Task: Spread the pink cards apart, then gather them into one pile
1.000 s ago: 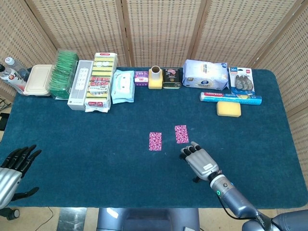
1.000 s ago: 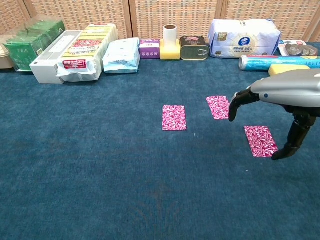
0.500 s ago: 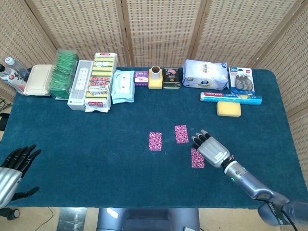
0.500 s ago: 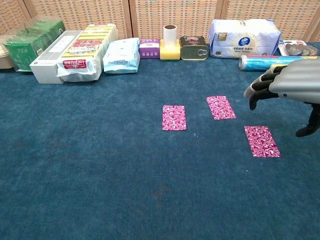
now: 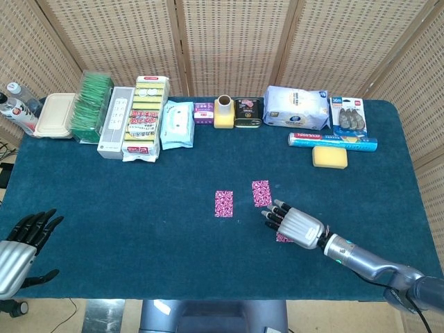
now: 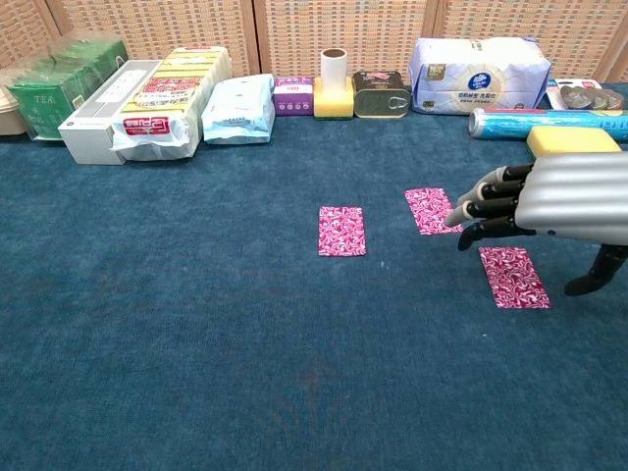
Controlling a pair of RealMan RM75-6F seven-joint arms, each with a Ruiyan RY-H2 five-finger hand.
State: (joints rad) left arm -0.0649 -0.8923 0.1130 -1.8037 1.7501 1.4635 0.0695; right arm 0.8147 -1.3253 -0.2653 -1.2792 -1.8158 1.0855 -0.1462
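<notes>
Cards, pink patterned, qty 3, face-down on blue cloth table (image 6: 196, 324), all apart, none overlapping. Landmark: yellow roll holder (image 6: 335, 88), back row centre.

- Left card (image 6: 341, 231): directly in front of the holder, well toward the near side.
- Middle card (image 6: 430, 210): front-right of the holder, slightly tilted; its right edge sits under the fingertips in chest view. Contact there cannot be told.
- Right card (image 6: 513, 277): furthest front-right of the holder. Head view shows only a sliver at (image 5: 282, 238), rest hidden by the hand.

Right hand (image 6: 549, 204): front-right of the holder, above the table betw. middle and right cards, fingers (image 6: 489, 199) stretched out toward the left, slightly spread, thumb hanging down at far right. Holds nothing. Also in head view at (image 5: 295, 223).

Left hand (image 5: 24, 239): far front-left of the holder, over the table's near-left corner, fingers extended and apart, empty. Head view only.

Back row, left of the holder: purple box (image 6: 287, 95), light blue pouch (image 6: 238, 106), yellow-red pkg (image 6: 172, 96), white box (image 6: 98, 120), green tea packs (image 6: 54, 83).
Back row, right of the holder: dark tin (image 6: 382, 94), white tissue pack (image 6: 481, 73), blue foil roll (image 6: 530, 120), yellow sponge (image 6: 572, 139).
</notes>
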